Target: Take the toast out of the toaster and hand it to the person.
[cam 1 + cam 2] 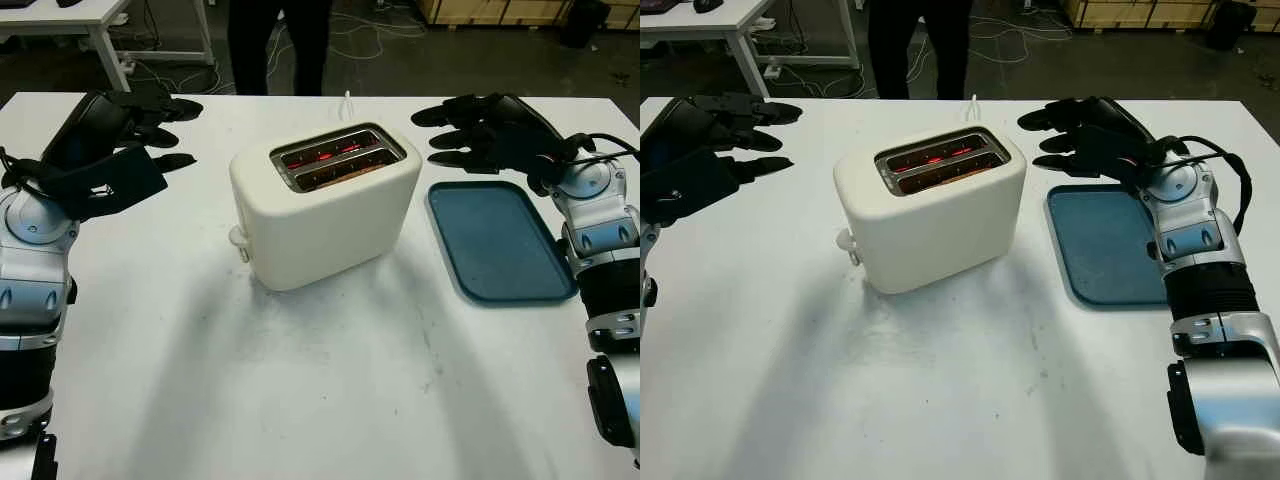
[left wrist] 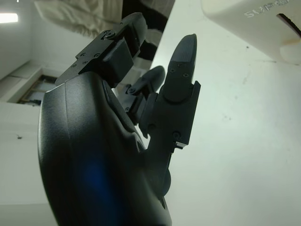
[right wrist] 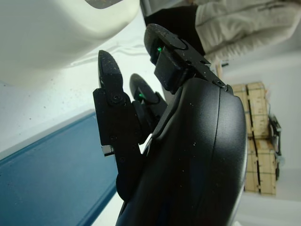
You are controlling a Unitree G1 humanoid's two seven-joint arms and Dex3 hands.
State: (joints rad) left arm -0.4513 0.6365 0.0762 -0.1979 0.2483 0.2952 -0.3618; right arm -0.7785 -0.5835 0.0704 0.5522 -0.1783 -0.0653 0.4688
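Toast sits sunk in the toaster (image 1: 325,205), hard to make out between glowing slots running lengthwise toward the tray (image 1: 498,240), with the left hand (image 1: 120,150) and right hand (image 1: 480,132) open, empty, flanking it.

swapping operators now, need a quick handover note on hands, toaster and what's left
Left hand: open, holds nothing, left of the toaster.
Right hand: open, holds nothing, right of the toaster, above the far end of the blue tray.
Toaster mid-table, slots glowing red; toast sits low in them, hard to make out.
Person stands beyond the table's far edge.
Done: nothing yet. Left: pull the toast, hand it over.
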